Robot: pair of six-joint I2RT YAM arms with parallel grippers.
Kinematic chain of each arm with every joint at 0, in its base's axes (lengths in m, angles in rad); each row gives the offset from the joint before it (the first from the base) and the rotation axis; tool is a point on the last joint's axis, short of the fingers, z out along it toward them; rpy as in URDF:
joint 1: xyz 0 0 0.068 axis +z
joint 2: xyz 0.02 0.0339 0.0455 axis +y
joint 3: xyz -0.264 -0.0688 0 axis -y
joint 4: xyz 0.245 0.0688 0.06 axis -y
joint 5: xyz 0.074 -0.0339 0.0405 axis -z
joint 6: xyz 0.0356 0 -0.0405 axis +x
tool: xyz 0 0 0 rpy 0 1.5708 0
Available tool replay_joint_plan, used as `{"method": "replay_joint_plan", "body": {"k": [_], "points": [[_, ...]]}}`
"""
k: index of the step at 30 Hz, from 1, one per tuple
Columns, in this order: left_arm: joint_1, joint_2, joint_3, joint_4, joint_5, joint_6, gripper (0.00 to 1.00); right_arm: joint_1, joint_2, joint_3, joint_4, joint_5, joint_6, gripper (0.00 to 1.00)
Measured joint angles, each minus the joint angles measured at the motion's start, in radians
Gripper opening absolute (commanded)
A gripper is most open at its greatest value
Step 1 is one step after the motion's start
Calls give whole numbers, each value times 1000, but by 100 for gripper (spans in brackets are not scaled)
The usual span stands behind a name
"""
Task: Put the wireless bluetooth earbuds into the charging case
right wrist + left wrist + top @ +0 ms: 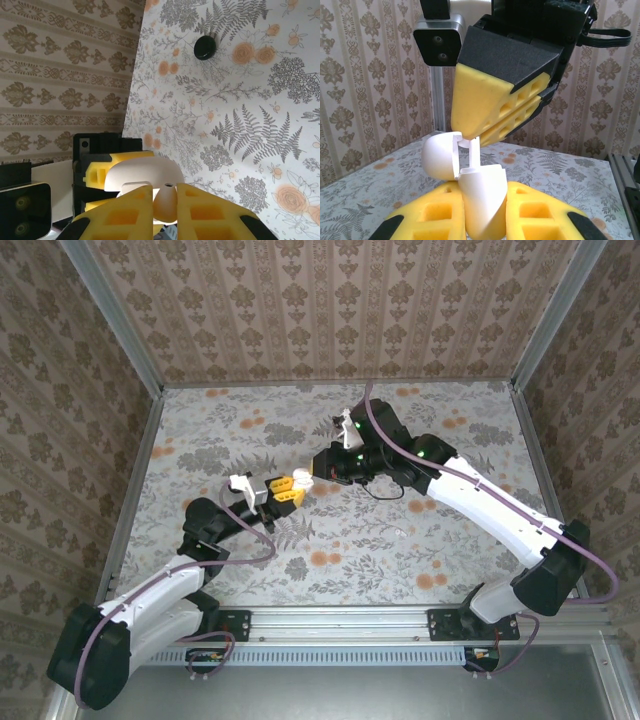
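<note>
My left gripper (pixel 482 222) is shut on the base of the white charging case (pixel 485 197), which it holds above the table with the lid (pixel 439 155) swung open to the left. From above, my right gripper (pixel 470 134) is shut on a white earbud (pixel 168 204). Its stem (pixel 474 150) points down into the case's open top. In the top view the two grippers meet over the middle of the table, left (pixel 283 490) and right (pixel 318 468), with the case (pixel 303 479) between them. The right wrist view has the case (pixel 142 172) just beyond my right fingertips.
A small black roundish piece (pixel 205 47) lies on the floral table farther off. A tiny pale speck (pixel 400 532) sits on the table (pixel 450 560) near the right arm. Metal rails (pixel 133 480) and patterned walls close in the table.
</note>
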Motion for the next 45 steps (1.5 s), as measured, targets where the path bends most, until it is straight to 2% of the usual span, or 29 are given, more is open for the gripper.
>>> {"method": "replay_joint_plan", "body": {"k": [22, 31, 36, 45], "points": [[-3, -14, -3, -11, -60, 16, 0, 6, -29, -90, 148, 29, 72, 18], [-3, -13, -3, 10, -78, 14, 0, 11, 15, -9, 101, 38, 59, 17], [-3, -14, -3, 18, -80, 14, 0, -18, 38, 28, 63, -45, 25, 13], [-3, -19, -3, 53, -55, 14, 0, -66, 29, 13, 78, -206, 29, 12]]}}
